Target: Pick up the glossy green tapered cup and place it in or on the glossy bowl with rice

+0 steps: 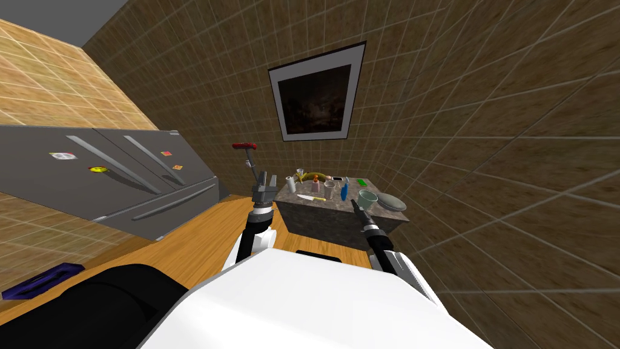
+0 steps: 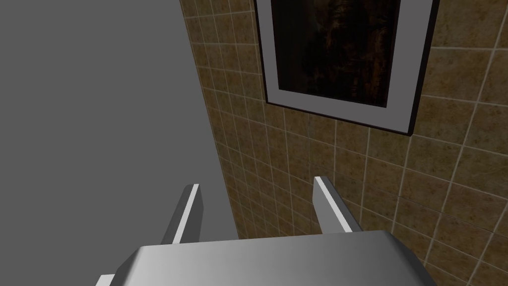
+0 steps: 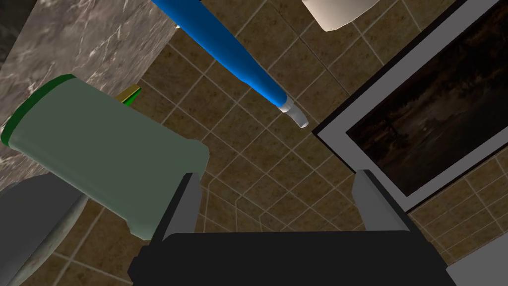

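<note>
The right gripper (image 3: 280,203) stands wide open with nothing between its fingers, at the near edge of the marble counter (image 1: 327,221). The grey bowl (image 1: 392,202) sits off to one side of it; the green cup (image 3: 104,159) stands just outside one finger, between gripper and bowl, and a slim blue bottle stands farther ahead. The left gripper (image 2: 258,208), also wide open, is raised beside the counter.

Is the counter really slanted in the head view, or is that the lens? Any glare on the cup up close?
Head view: the slant is the camera's roll, shared by the counter and the tiled walls, which the wide lens splays. Right wrist view: the green cup is evenly lit, with no glare or hard shadow.
</note>
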You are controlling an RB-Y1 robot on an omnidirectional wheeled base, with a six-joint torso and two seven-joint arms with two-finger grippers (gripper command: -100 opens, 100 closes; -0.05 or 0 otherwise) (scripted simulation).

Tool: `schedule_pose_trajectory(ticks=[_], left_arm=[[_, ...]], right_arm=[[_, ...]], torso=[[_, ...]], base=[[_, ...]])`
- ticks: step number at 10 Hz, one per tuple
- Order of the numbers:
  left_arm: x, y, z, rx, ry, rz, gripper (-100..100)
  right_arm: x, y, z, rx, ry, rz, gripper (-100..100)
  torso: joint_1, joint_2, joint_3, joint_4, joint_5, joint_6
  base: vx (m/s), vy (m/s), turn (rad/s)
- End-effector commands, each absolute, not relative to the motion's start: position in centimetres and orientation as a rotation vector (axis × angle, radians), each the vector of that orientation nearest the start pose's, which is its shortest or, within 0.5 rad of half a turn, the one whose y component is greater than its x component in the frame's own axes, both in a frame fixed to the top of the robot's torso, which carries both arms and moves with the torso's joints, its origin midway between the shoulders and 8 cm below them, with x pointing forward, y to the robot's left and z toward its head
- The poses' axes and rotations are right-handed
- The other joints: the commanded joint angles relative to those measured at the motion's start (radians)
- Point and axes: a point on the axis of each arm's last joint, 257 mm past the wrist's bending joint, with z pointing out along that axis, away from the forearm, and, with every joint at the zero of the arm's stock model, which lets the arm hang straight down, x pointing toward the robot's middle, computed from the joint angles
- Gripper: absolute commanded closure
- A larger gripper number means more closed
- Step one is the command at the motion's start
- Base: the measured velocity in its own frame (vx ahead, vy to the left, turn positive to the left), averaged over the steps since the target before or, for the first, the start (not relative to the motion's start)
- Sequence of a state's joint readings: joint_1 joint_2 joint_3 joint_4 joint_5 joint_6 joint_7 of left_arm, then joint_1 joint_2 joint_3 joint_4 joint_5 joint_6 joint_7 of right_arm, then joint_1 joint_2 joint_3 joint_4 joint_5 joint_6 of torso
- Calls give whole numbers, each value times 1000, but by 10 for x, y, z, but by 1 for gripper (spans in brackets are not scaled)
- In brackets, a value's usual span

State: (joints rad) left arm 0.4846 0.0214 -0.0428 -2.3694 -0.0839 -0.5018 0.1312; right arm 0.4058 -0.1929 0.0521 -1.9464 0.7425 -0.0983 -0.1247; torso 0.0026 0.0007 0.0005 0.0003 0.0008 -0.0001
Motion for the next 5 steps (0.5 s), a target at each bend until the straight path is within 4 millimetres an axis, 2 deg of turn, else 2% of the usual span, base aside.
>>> schedule_pose_trajectory(ticks=[1, 2, 4, 5], left_arm=[[328, 247, 67, -559, 578, -1444, 0], [328, 247, 67, -558, 578, -1444, 0], [328, 247, 67, -559, 578, -1444, 0], [328, 247, 67, -558, 578, -1444, 0]], right_arm=[[432, -263, -210, 520, 1488, 624, -100], [433, -268, -228, 530, 1529, 575, -100], [433, -268, -228, 501, 1537, 547, -100], [434, -273, -245, 510, 1575, 495, -100]], torso=[[0, 0, 0, 0, 0, 0], [-1, 0, 0, 0, 0, 0], [-1, -1, 0, 0, 0, 0], [-2, -1, 0, 0, 0, 0]], base=[[-6, 14, 1], [-9, 28, -40], [-7, 23, -14], [-6, 18, -45]])
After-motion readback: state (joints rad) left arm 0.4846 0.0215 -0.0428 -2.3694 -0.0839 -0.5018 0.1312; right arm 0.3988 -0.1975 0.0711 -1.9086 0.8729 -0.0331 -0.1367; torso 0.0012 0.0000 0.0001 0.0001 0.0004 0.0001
